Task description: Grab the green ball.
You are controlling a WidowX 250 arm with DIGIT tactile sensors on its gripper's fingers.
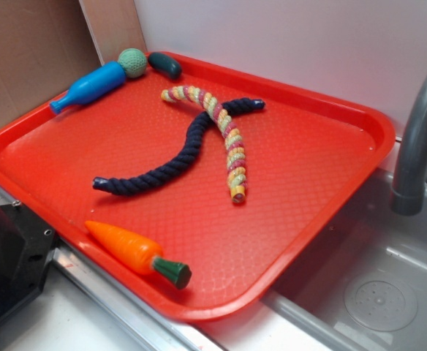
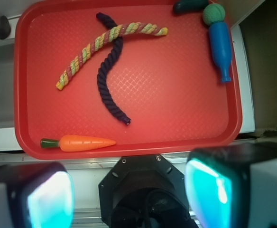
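The green ball [image 1: 132,63] is a small pale sage knitted ball in the far left corner of the red tray [image 1: 323,168]. It touches the base of a blue bottle toy [image 1: 89,87] and sits next to a smooth dark green oblong toy [image 1: 165,65]. In the wrist view the ball [image 2: 213,13] lies at the top right of the tray [image 2: 176,114]. My gripper [image 2: 129,194] is open and empty, high above the tray's near edge, far from the ball. Its teal pads [image 2: 208,189] stand wide apart. The gripper is out of the exterior view.
A dark blue rope [image 1: 175,151] and a striped multicolour rope [image 1: 221,131] cross mid-tray. An orange carrot with a dark green stub [image 1: 134,253] lies near the front edge. A grey faucet [image 1: 418,139] and sink [image 1: 374,292] are at the right. The black robot base [image 1: 9,256] is at the left.
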